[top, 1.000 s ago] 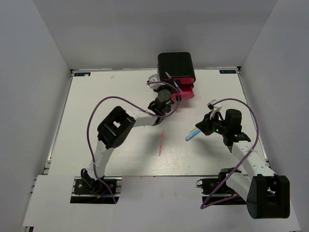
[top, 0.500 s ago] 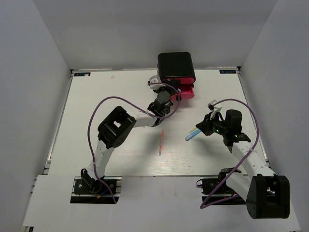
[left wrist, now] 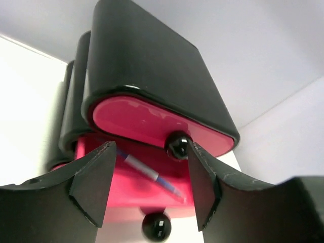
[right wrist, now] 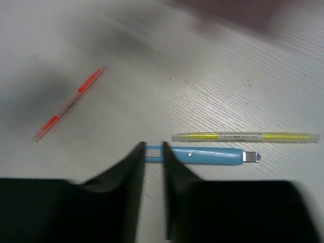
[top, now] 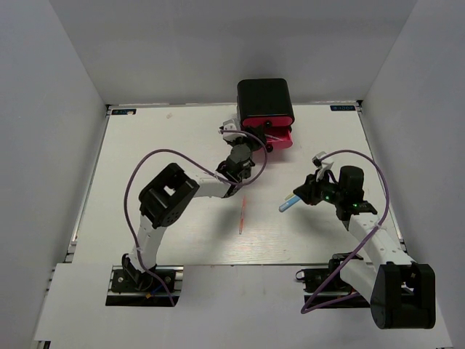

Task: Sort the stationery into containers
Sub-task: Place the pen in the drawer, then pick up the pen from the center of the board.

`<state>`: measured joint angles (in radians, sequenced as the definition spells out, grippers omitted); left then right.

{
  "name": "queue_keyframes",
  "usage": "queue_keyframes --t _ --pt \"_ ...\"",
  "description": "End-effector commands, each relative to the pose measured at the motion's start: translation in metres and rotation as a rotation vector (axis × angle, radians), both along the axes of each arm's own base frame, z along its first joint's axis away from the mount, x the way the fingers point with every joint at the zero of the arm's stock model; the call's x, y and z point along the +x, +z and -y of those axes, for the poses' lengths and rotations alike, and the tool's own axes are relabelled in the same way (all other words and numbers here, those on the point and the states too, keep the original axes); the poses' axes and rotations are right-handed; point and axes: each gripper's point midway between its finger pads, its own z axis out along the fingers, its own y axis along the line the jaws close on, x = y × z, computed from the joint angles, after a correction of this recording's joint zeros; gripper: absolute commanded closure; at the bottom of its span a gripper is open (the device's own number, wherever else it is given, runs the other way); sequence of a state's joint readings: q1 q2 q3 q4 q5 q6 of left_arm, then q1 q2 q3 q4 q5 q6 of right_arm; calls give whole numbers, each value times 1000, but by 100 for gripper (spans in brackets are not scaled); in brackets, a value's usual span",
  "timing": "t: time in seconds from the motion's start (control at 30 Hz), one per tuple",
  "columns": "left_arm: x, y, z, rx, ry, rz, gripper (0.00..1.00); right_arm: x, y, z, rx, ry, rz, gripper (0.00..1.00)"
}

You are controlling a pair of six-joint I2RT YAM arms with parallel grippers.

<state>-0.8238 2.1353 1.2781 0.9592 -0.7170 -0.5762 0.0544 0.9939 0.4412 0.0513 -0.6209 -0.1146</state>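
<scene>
The containers are pink drawers in a black box (top: pixel 265 98) (left wrist: pixel 152 71) at the table's back. Its middle drawer (left wrist: pixel 131 190) (top: pixel 280 138) stands pulled out, and a grey-and-blue pen (left wrist: pixel 152 175) lies in it. My left gripper (top: pixel 242 143) (left wrist: pixel 149 190) is open just in front of that drawer, with nothing between its fingers. A light-blue utility knife and a yellow pen (right wrist: pixel 245 136) lie side by side on the table. My right gripper (right wrist: pixel 153 157) (top: pixel 308 191) hovers over the utility knife's handle end, jaws a narrow gap apart. A red pen (right wrist: pixel 69 104) (top: pixel 242 215) lies alone mid-table.
The top drawer is shut, its black knob (left wrist: pixel 178 145) close to my left gripper's right finger. A lower knob (left wrist: pixel 156 226) shows on the front of the open drawer. Grey walls enclose the white table (top: pixel 160 145) on three sides. Purple cables loop over both arms.
My left gripper has opened and drawn back slightly from the drawer; the grey pen it held now lies inside. My right gripper's jaws have parted a little above the utility knife.
</scene>
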Motion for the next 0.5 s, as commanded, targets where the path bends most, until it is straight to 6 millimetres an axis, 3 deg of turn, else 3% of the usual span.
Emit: queue_keyframes --t 0.0,0.07,0.1,0.13,0.17,0.23,0.27,0.3,0.33,0.4,0.43,0.47 --pt "-24 82 -15 -27 -31 130 31 -2 6 -4 -3 56 53 65" --pt "-37 98 -27 9 -41 125 31 -5 10 -11 12 109 59 42" --pt "-43 103 -26 26 -76 121 31 -10 11 -14 17 158 59 19" --pt "-49 106 -28 43 -93 109 33 -13 12 -18 21 189 63 13" --pt "-60 107 -35 81 -116 61 40 -24 14 -26 57 255 38 10" --pt "-72 104 -39 113 -183 -8 51 -23 16 -29 59 292 33 10" --pt "-79 76 -48 178 -206 -114 57 -21 17 -30 61 295 26 10" --pt "-93 90 -55 156 -236 -119 76 -19 15 -30 58 294 12 10" --pt "-102 84 -59 185 -255 -153 83 -16 12 -29 52 287 0 13" --pt "-123 52 -66 265 -311 -297 88 -5 10 -23 21 247 -2 21" --pt "-130 49 -67 280 -333 -337 88 0 9 -20 11 227 -6 34" --pt "-146 26 -67 329 -399 -434 84 3 7 -18 3 210 -11 48"
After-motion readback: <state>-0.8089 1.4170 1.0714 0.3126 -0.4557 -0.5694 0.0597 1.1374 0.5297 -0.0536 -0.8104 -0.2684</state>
